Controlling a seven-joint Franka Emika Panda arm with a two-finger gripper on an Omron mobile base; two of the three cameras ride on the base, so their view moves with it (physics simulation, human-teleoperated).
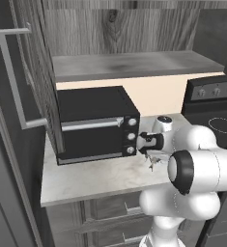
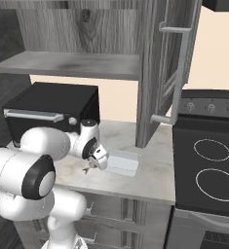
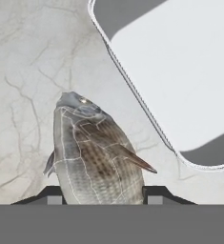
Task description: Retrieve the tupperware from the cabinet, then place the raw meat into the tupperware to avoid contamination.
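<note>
Tupperware [image 2: 123, 163] out of cabinet [image 2: 155, 68] and set on counter [image 2: 155, 160]; raw meat [image 3: 96, 152], just beside it, clamped between gripper [image 3: 104, 195] tips, transfer into box outstanding.

I see the raw meat [image 3: 96, 155] as grey-tan w/ brown streaks and thin pale lines. At its 2 o'clock, the tupperware [image 3: 180, 71] is whitish, translucent, w/ greyer corners. Counter [image 3: 27, 95] is pale marble w/ fine dark veining. Toaster oven [image 1: 93, 123] is black w/ a silver handle and pale knobs. Cabinet [image 2: 155, 63] is grey wood-grain w/ silver bar handles. Wall [image 1: 153, 91] is cream.
</note>
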